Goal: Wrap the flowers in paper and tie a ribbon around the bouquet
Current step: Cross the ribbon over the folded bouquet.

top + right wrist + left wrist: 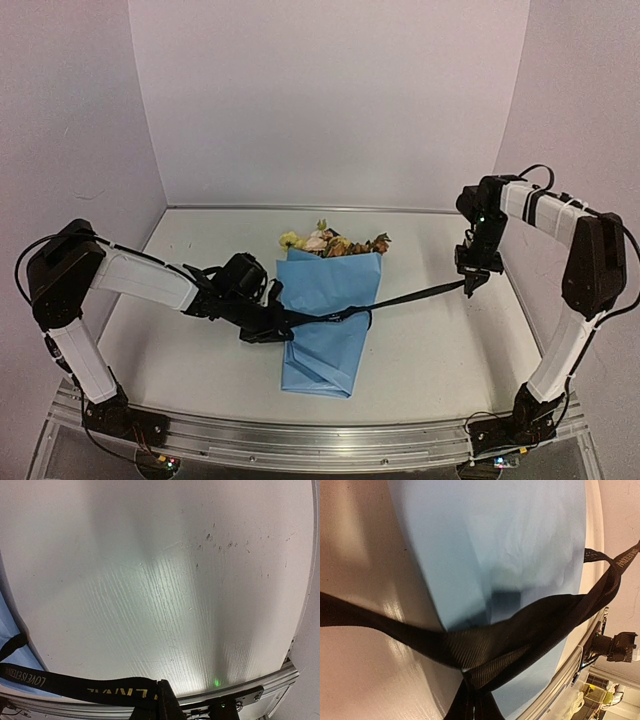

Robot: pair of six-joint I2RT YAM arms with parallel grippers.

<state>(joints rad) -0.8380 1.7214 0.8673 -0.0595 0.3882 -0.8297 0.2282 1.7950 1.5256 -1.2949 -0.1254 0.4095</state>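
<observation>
White desk (440,350) surface, enclosed by pale walls (330,100), carries the work. The bouquet (328,340) lies flat at desk centre, narrow end toward the arm bases. The flowers (335,243) show past the wide rim at the far end. The light-blue paper (495,545) is folded closed around them. The black ribbon (420,296) crosses the paper about midway along the bouquet and overlaps itself there; pale lettering is visible on it in the right wrist view. One run leads left into the left jaws, pressed together on it at the bouquet's left edge. The other run rises straight to the right jaws, which pinch it above the desk, well apart from the bouquet. The left arm (140,275) reaches in low; the right arm (590,260) stands high.
</observation>
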